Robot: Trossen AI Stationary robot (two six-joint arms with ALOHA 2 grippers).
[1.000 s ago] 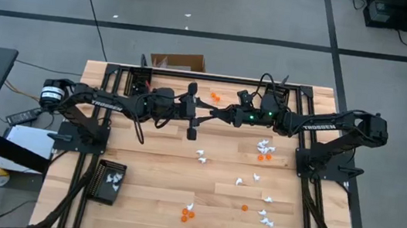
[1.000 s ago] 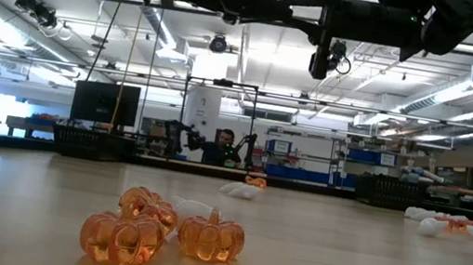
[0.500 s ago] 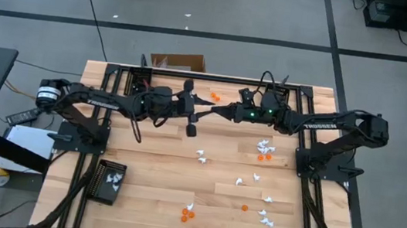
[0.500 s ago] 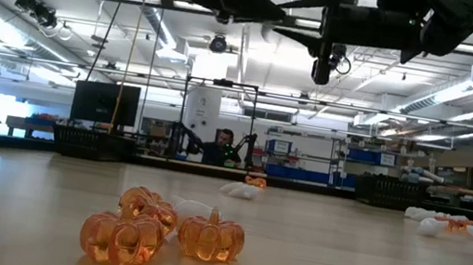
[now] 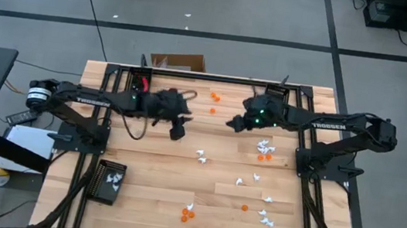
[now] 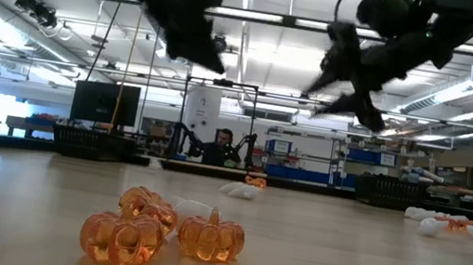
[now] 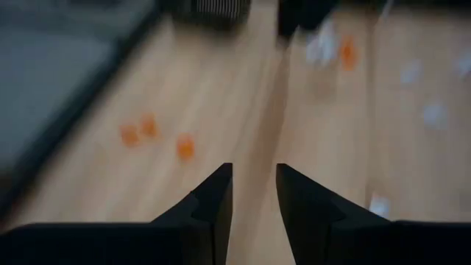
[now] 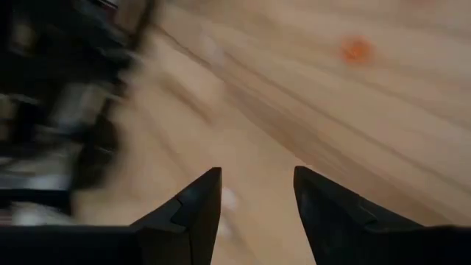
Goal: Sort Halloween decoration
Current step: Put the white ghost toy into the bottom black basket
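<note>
Right claw (image 5: 231, 123) open, empty, pulled apart from left claw (image 5: 177, 132); left narrowly open, now empty.

Near the black tray (image 5: 107, 181) (which holds several white pieces): about nine orange pumpkins (image 5: 187, 215), roughly thirteen loose white trinkets (image 5: 265, 146), two arms.

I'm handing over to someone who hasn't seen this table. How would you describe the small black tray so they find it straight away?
Start at the wooden table and go to its near left corner, beside the left arm's black frame. The black tray lies there, a small ribbed rectangle set slightly askew with a few white trinkets inside. It is the only container on the near half of the tabletop; every other trinket lies loose on the wood.
</note>
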